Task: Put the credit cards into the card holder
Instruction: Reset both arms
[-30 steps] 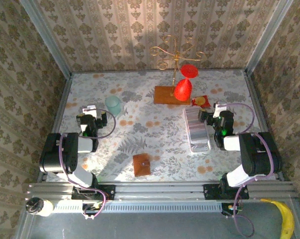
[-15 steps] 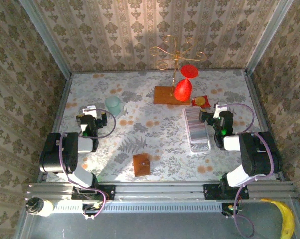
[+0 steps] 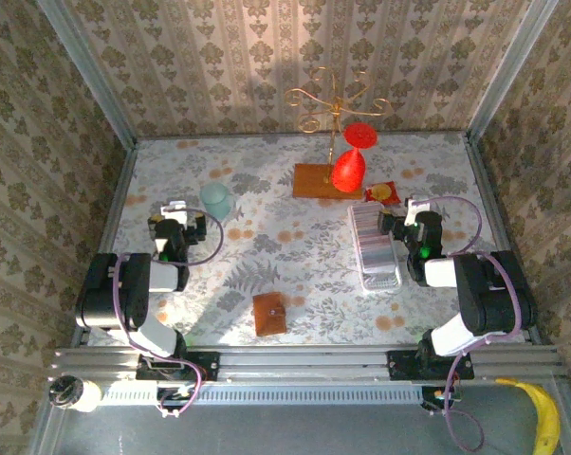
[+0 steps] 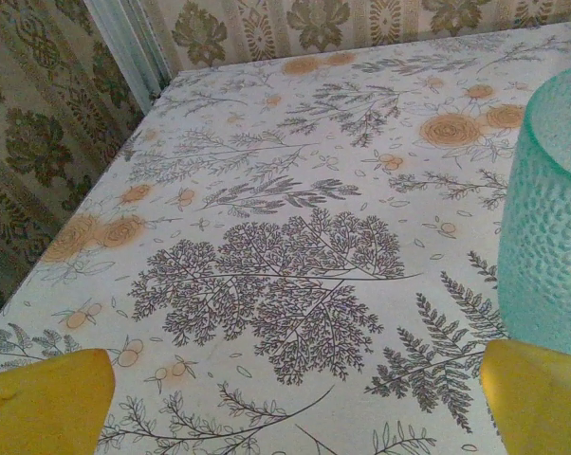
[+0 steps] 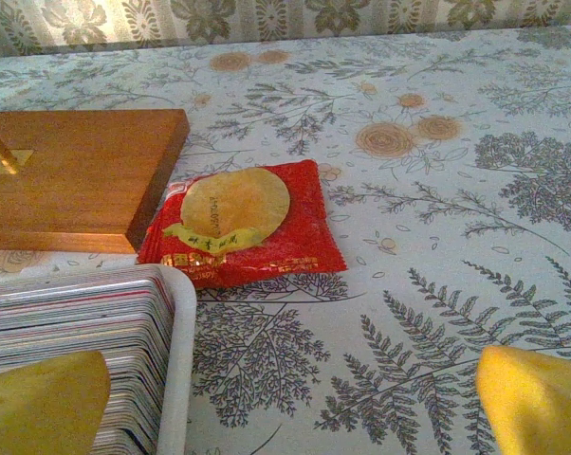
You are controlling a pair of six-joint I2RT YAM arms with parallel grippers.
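In white tray [image 3: 383,282]: credit cards [image 3: 373,235], pale edge-on stacked row.

Lit softly and warmly from the far side. Brightest in the middle of the back wall [image 3: 295,57], dimmer on both side walls. Sunny across the surface [image 3: 295,256]. A little grainy from the top. Up close, sharp on the red packet [image 5: 238,223], fuzzy on the yellow fingertips [image 4: 44,403] and soft on the cup [image 4: 551,237]. Pale and washed out along the far edge.
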